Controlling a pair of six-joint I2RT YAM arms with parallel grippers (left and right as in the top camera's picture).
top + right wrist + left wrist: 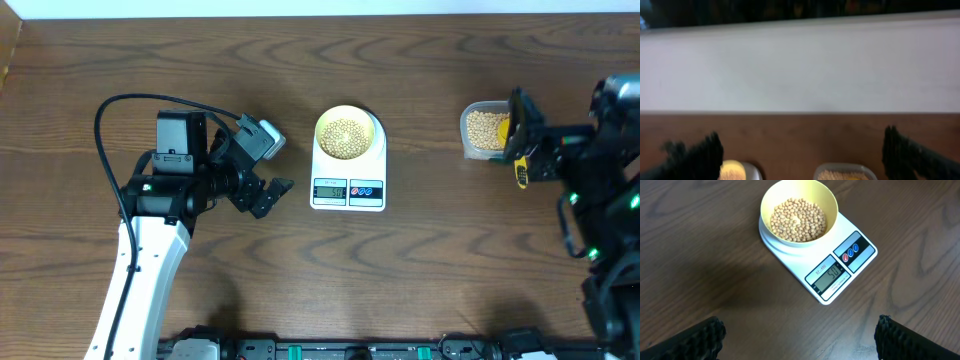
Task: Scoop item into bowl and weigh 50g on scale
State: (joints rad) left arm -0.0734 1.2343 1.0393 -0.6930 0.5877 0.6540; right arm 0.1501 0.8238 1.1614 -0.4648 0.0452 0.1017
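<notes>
The dark brown table shows matt wood grain. The white rectangular scale and the round pale yellow bowl look like smooth, faintly glossy plastic, the small tan beans smooth and dull. The rounded-rectangular container is clear plastic.

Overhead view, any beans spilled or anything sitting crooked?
Nothing stands out. The beans sit inside the bowl, which rests squarely on the scale, and no loose ones show on the table.

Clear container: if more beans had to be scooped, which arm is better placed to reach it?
Right. Its open gripper is high above the table on the clear container's side, while the left gripper is across the scale from it.
</notes>
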